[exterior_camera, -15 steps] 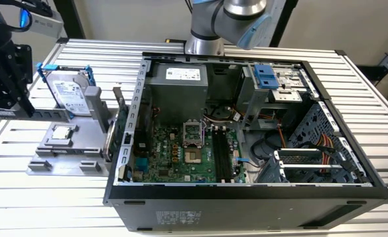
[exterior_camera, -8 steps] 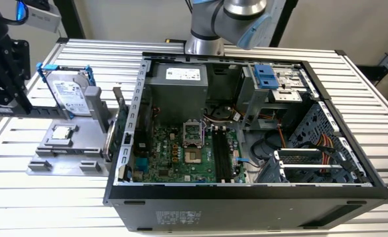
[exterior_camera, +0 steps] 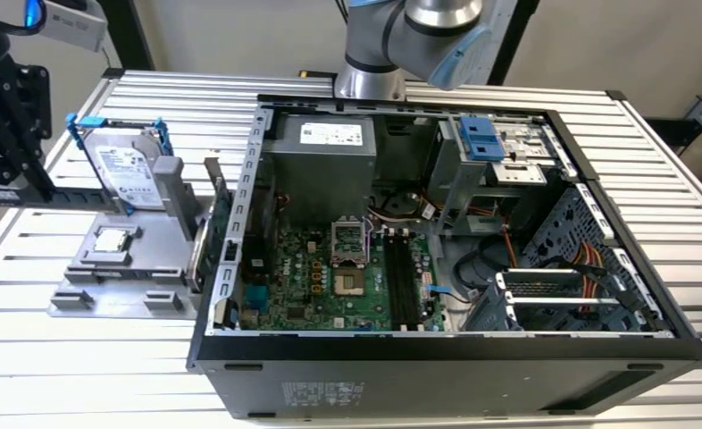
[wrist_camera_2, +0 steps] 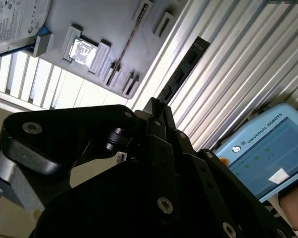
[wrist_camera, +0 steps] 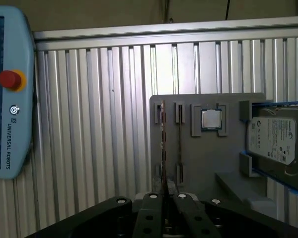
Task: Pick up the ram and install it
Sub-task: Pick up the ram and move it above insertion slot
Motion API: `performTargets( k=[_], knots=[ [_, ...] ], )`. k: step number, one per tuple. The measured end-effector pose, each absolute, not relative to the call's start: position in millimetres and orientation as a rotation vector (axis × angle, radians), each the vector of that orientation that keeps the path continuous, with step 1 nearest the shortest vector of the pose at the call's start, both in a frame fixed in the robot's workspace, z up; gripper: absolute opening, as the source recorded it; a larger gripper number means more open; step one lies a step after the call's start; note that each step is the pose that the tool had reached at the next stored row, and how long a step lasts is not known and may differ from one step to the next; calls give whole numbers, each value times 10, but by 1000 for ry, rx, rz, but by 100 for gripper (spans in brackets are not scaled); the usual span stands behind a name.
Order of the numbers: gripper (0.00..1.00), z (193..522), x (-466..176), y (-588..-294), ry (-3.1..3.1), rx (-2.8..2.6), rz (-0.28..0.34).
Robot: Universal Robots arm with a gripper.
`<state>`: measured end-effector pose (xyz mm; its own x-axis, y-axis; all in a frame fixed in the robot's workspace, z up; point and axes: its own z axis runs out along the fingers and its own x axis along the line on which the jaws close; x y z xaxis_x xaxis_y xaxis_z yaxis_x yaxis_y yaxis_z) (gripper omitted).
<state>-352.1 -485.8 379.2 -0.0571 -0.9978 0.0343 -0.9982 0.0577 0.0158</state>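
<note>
The ram (wrist_camera: 162, 144) shows edge-on as a thin brownish line that runs into my gripper (wrist_camera: 166, 196), which is shut on it. It hangs high above the grey fixture (wrist_camera: 208, 158), in line with an outer slot pair. In the second wrist view the ram (wrist_camera_2: 181, 74) is a dark narrow strip sticking out from the fingertips of the gripper (wrist_camera_2: 154, 106) over the ribbed table. The black gripper (exterior_camera: 23, 183) sits at the exterior view's left edge. The motherboard's long black slots (exterior_camera: 401, 277) lie inside the open computer case (exterior_camera: 447, 353).
The fixture also carries a hard drive (exterior_camera: 130, 165), a square silver chip (exterior_camera: 111, 239) and a green card (exterior_camera: 218, 210) standing beside the case wall. A teach pendant (wrist_camera: 5, 99) lies on the ribbed table beyond the fixture. The arm's base (exterior_camera: 369, 80) stands behind the case.
</note>
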Motion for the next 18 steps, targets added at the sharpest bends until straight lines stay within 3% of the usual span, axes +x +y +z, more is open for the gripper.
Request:
performTargets(
  k=[18],
  knots=[
    [0,3823,-3516,-4858,-2258,2132,19]
  ],
)
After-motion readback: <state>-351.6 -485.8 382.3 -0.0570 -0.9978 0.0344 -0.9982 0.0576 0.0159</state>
